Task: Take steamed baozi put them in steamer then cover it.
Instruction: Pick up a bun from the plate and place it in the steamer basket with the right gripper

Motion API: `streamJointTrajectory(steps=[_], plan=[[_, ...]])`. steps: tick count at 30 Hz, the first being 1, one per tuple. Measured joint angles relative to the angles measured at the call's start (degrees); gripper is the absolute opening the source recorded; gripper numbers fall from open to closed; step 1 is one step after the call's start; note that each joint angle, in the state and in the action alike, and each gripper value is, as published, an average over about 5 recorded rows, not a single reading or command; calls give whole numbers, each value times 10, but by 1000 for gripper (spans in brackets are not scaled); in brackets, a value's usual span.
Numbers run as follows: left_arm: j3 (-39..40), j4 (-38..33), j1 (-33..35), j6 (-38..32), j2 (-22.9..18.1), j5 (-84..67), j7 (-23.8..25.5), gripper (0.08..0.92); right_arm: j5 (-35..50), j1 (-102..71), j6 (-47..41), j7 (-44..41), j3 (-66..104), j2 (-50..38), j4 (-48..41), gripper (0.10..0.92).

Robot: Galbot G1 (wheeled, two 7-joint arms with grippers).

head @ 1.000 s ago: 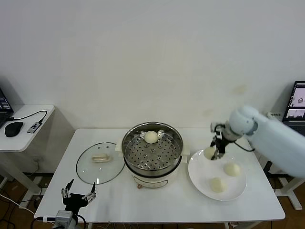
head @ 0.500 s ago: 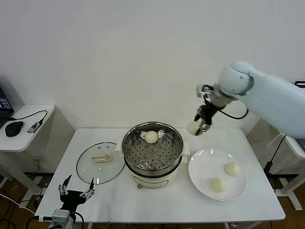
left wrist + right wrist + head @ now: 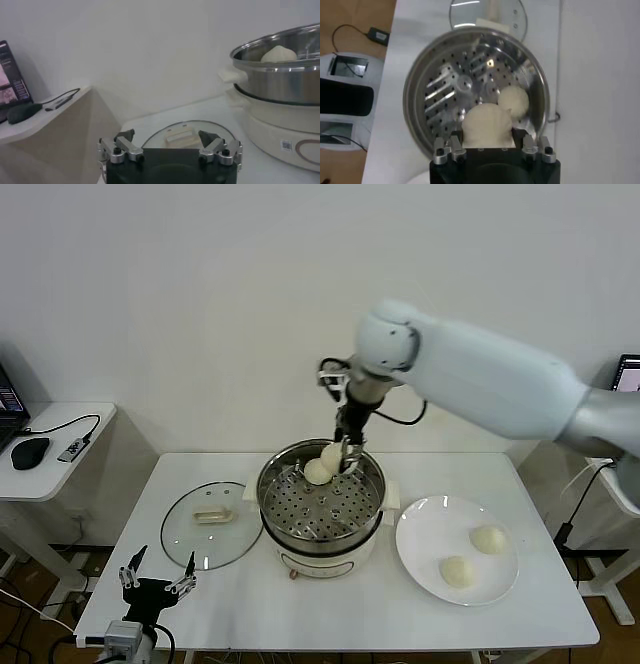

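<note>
The right gripper [image 3: 343,456] is squeezing a bun [image 3: 487,126] and holds it over the steamer [image 3: 285,502], next to a bun [image 3: 316,472] already inside; next, I think, it lowers and lets go. Two buns [image 3: 487,539] wait on the plate [image 3: 418,532]; the lid [image 3: 190,534] lies beside the steamer; the left gripper [image 3: 156,586] hangs open, low by the table edge.

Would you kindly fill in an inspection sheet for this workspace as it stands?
Surface: white rectangular table.
Job's things: round steel steamer holds one cream-white baozi; two more lie on the flat white plate; round glass lid lies flat beside the steamer.
Clutter: nothing seen.
Grippers: right claw grips a fourth baozi over the steamer; left claw open, parked at the table's near left corner.
Cables: black lead on the side desk.
Surroundings: white wall, black mouse.
</note>
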Motion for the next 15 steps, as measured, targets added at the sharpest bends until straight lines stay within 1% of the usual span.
streamJointTrajectory(steps=[8, 15], plan=[[4, 6, -5, -1, -1, -1, 0, 823, -19, -35, -1, 11, -2, 62, -51, 604], [6, 14, -7, -2, -1, -2, -1, 823, -39, -70, 0, 28, 6, 98, -84, 607]])
